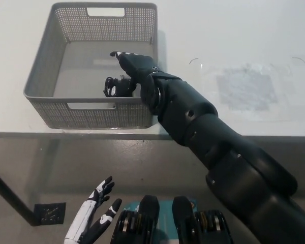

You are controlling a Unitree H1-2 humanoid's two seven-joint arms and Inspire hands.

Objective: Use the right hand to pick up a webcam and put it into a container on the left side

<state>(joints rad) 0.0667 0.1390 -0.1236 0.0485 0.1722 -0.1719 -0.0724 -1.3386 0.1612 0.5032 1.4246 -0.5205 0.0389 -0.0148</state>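
1. The right hand (134,65) hovered inside the grey basket (46,104), fingers spread wide and holding nothing; the webcam (117,86) lay on the basket floor just below the fingertips.
2. The step looked like the release, seemingly done; the next move called for lifting the hand clear without snagging the webcam.
3. The left hand (94,219) rested low, fingers apart, well away.

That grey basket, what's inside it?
A small black webcam lies in the grey basket, by the front wall. The open black right hand reaches in over it, hiding part of the floor.
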